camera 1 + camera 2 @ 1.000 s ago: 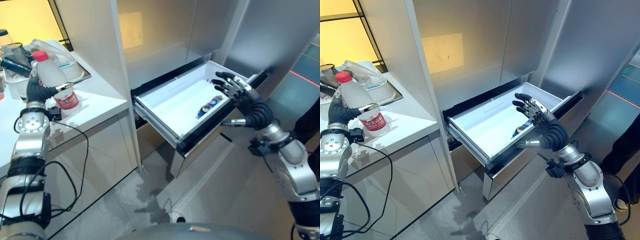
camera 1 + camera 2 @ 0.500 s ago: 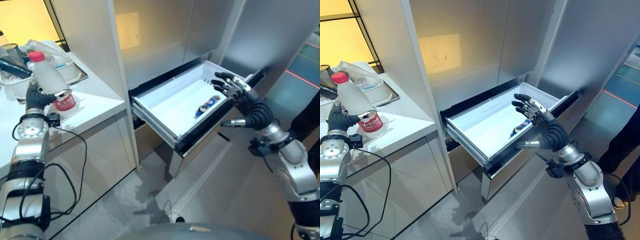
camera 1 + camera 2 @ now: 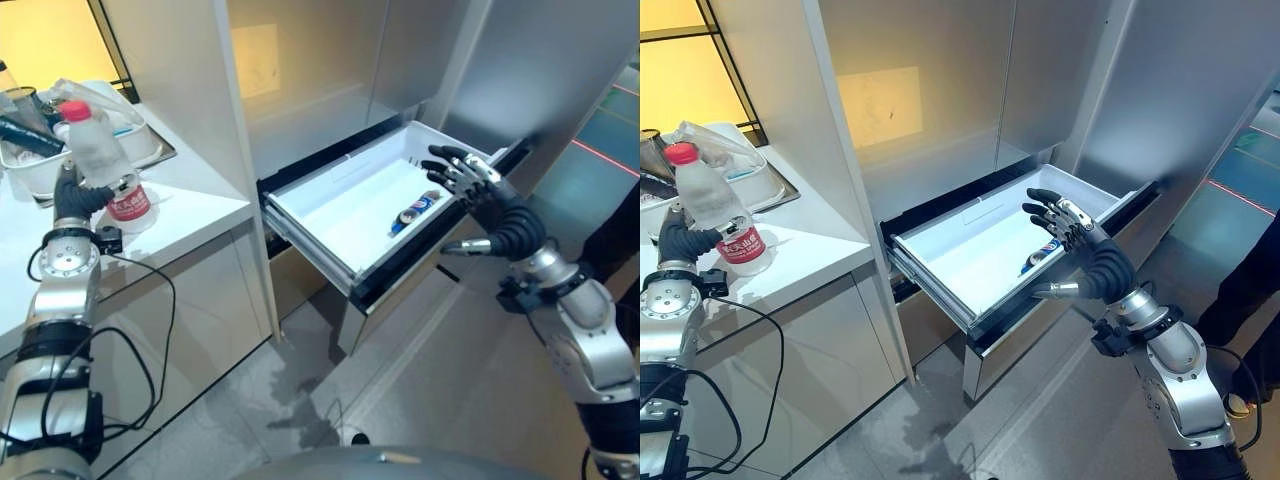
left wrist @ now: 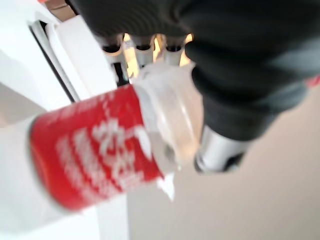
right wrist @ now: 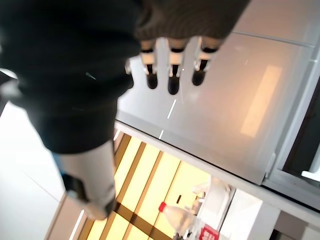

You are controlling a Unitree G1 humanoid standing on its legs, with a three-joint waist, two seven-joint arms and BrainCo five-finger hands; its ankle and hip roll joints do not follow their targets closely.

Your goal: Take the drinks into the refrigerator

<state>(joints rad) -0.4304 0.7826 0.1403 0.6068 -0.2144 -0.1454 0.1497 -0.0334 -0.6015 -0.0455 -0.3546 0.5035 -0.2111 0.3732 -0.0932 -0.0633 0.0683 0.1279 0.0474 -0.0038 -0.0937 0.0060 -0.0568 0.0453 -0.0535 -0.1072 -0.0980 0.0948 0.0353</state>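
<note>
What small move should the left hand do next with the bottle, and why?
Probably lift the bottle clear of the counter and begin carrying it toward the open drawer. The left hand is already closing round it, the drawer has free room beside a can, and the right hand hangs open over the drawer's far end.
</note>
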